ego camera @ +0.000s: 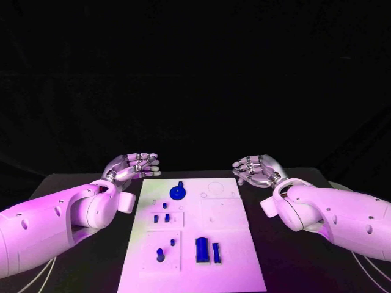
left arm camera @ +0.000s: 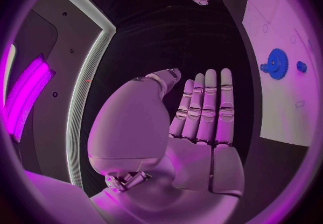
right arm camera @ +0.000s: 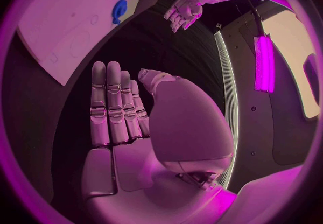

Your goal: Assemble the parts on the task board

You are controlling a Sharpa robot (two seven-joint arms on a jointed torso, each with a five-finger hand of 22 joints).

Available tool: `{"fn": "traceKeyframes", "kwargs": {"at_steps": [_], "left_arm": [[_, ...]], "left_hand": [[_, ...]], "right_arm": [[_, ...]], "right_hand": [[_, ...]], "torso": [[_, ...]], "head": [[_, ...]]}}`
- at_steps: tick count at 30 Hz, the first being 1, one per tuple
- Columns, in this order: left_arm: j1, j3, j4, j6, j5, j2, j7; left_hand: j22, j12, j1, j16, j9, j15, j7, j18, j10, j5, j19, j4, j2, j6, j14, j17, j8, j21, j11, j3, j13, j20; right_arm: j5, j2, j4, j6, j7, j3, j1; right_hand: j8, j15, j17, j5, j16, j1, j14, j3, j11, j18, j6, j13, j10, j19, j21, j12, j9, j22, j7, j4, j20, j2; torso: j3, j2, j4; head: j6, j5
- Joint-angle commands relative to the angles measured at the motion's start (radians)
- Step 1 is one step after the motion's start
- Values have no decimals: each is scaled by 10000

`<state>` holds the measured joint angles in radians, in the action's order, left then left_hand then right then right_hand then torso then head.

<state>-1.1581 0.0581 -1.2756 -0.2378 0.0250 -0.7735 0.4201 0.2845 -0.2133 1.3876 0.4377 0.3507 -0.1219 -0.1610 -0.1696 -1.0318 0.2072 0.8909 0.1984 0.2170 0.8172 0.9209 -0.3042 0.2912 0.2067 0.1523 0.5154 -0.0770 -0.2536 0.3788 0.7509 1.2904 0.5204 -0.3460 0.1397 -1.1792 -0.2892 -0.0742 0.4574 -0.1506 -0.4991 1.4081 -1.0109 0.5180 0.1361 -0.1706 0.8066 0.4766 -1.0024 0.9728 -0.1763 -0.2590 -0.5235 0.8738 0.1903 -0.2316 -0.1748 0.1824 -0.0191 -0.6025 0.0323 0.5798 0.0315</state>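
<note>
Presently, the left robot hand (ego camera: 134, 166) is seen raised just beyond the far left corner of the task board (ego camera: 222, 256), with nothing held in it. In the left wrist view its fingers (left arm camera: 205, 105) are stretched out straight and side by side, the thumb set apart from them, and the palm is bare. The right robot hand (ego camera: 259, 170) is placed in the same way beside the far right corner of the board; its fingers (right arm camera: 107, 100) are likewise extended together in the right wrist view, and nothing is gripped. Neither hand is touching the board or any part.

Between the two hands the white task board is laid lengthwise on the black tabletop (ego camera: 288, 256). Near its far end, towards the left hand's side, a blue gear (ego camera: 178, 193) is seated on the board; the same gear (left arm camera: 276, 63) is seen in the left wrist view with a small blue piece (left arm camera: 301, 66) just beside it. Further towards the robot, two small blue pegs (ego camera: 161, 218) are stood close together on the left half of the board. At the near end, a rounded blue part (ego camera: 160, 255) is set on the left, and two upright blue blocks (ego camera: 208, 250) are placed side by side near the middle, the taller one on the left.
</note>
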Motion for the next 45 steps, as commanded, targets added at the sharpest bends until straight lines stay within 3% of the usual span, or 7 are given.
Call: {"fn": "traceKeyframes", "kwargs": {"at_steps": [1,3,4,6,12,13,45], "left_arm": [[41,-12,314,-269,546,221,595],[53,-13,426,-304,580,301,621],[44,-2,307,-82,151,205,130],[57,-9,269,-144,147,202,141],[187,-82,-141,-805,96,168,250],[242,-112,-311,-1078,75,154,295],[1081,-581,-2944,-5322,-250,-65,999]], "left_hand": [[-745,556,90,-867,-168,-51,61,-133,34,19,-150,66,41,-102,-283,152,-179,-903,25,-156,119,-284],[-935,702,100,-1099,-238,-65,36,-118,62,18,-220,81,42,-138,-386,202,-238,-1131,15,-210,120,-326],[-2845,2133,-4147,-4377,-3507,1219,1610,1696,3096,-2072,-8909,-1984,-2170,-8172,-9209,3042,-2912,-2067,-1523,-5154,770,2536],[-2845,2133,-4541,-4377,-3507,1219,1610,1696,10318,-2072,-8909,-1984,-2170,-8172,-9209,3042,-2912,-2067,-1523,-5154,770,2536],[-2845,2133,-6482,-4377,-3507,1219,1610,1696,10318,-2072,-8909,-1984,-2170,-8172,-9209,3042,-2912,-2067,-1523,-5154,770,2536],[-2845,2133,-13876,-4377,-3507,1219,1610,1696,10318,-2072,-8909,-1984,-2170,-8172,-9209,3042,-2912,-2067,-1523,-5154,770,2536],[-2845,2133,-13876,-4377,-3507,1219,1610,1696,10318,-2072,-8909,-1984,-2170,-8172,-9209,3042,-2912,-2067,-1523,-5154,770,2536]], "right_arm": [[-1714,-367,-730,-1185,-1287,-27,-16],[-1775,-452,-894,-1254,-1327,-33,-19],[-684,-366,-692,-351,-439,-27,-19],[-739,-354,-630,-301,-462,-51,4],[-1327,-230,31,239,-709,-311,253],[-1570,-178,304,462,-811,-418,355],[-3788,291,2796,2496,-1740,-1397,1292]], "right_hand": [[328,-270,-525,49,985,-237,316,90,75,-107,67,-1142,-120,-121,757,793,264,-1005,105,74,-292,9],[490,-322,-779,41,1393,-320,276,65,110,-129,138,-1724,-265,23,1048,1119,410,-1553,119,187,-365,-29],[2892,742,-4574,1506,4991,-4384,10109,-5180,-1361,1706,-8066,-4766,2863,-9728,1763,2590,5235,-8738,-1903,2316,1748,-1824],[2892,742,-4574,1506,4991,-4892,10109,-5180,-1361,1706,-8066,-4766,10024,-9728,1763,2590,5235,-8738,-1903,2316,1748,-1824],[2892,742,-4574,1506,4991,-6804,10109,-5180,-1361,1706,-8066,-4766,10024,-9728,1763,2590,5235,-8738,-1903,2316,1748,-1824],[2892,742,-4574,1506,4991,-14081,10109,-5180,-1361,1706,-8066,-4766,10024,-9728,1763,2590,5235,-8738,-1903,2316,1748,-1824],[2892,742,-4574,1506,4991,-14081,10109,-5180,-1361,1706,-8066,-4766,10024,-9728,1763,2590,5235,-8738,-1903,2316,1748,-1824]], "torso": [[28,92,-27],[42,99,-35],[7,46,-6],[17,77,-24],[126,394,-211],[153,474,-259],[191,583,-323]], "head": [[-340,-67],[-410,-75],[-205,-38],[-182,-54],[59,-218],[119,-259],[202,-315]]}}
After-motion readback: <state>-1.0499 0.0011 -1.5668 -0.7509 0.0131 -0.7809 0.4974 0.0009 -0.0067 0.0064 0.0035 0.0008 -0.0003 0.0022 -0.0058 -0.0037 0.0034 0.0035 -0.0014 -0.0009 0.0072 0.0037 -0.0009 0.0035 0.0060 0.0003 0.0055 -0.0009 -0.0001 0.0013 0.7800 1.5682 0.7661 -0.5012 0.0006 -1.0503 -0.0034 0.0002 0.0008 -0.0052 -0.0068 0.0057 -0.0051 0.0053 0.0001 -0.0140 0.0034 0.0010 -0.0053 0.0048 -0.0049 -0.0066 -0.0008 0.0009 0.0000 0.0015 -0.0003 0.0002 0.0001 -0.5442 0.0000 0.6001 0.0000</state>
